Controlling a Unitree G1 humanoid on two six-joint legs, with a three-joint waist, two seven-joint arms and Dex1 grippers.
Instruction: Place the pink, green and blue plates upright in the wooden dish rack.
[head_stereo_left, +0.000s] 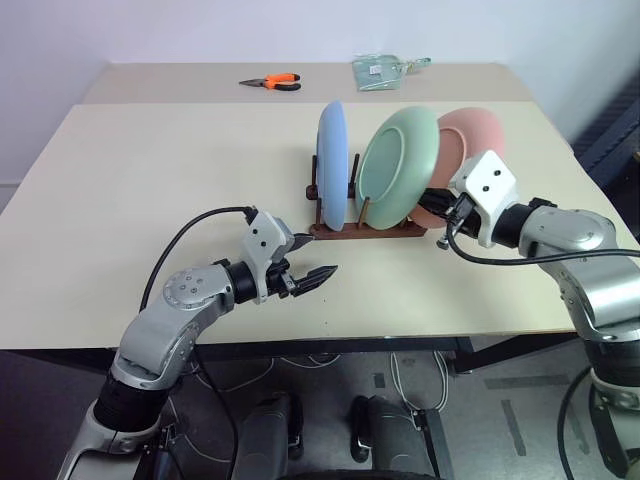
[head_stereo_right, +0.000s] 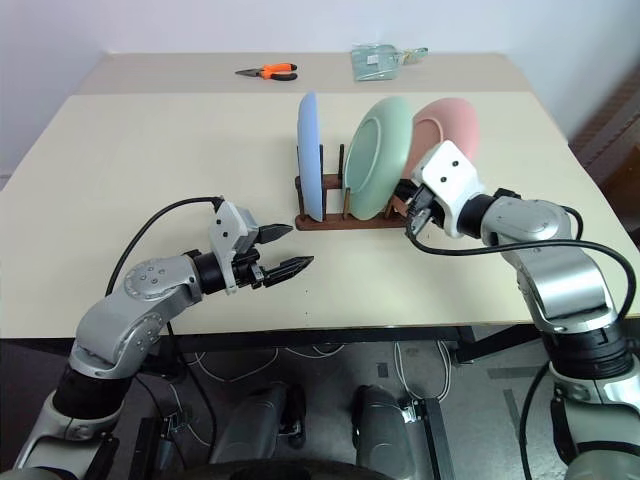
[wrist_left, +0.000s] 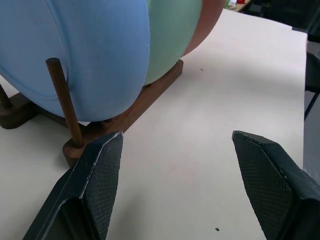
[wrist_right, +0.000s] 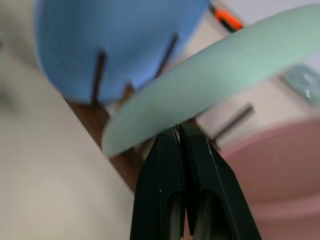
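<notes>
Three plates stand on edge in the wooden dish rack (head_stereo_left: 368, 231) at the middle of the table. The blue plate (head_stereo_left: 333, 165) is upright at the rack's left end. Beside it the green plate (head_stereo_left: 400, 160) leans to the right, and the pink plate (head_stereo_left: 470, 148) leans behind it at the right end. My right gripper (wrist_right: 178, 130) is shut with nothing in it; its tips sit just under the green plate's lower rim, in front of the pink plate. My left gripper (head_stereo_left: 318, 257) is open and empty, low over the table in front of the rack's blue-plate end.
Orange-handled pliers (head_stereo_left: 272, 82) and a clear packet (head_stereo_left: 380, 72) lie on a second table pushed against the far edge. The tabletop (head_stereo_left: 150, 200) is bare to the left of the rack. Its front edge runs just below my arms.
</notes>
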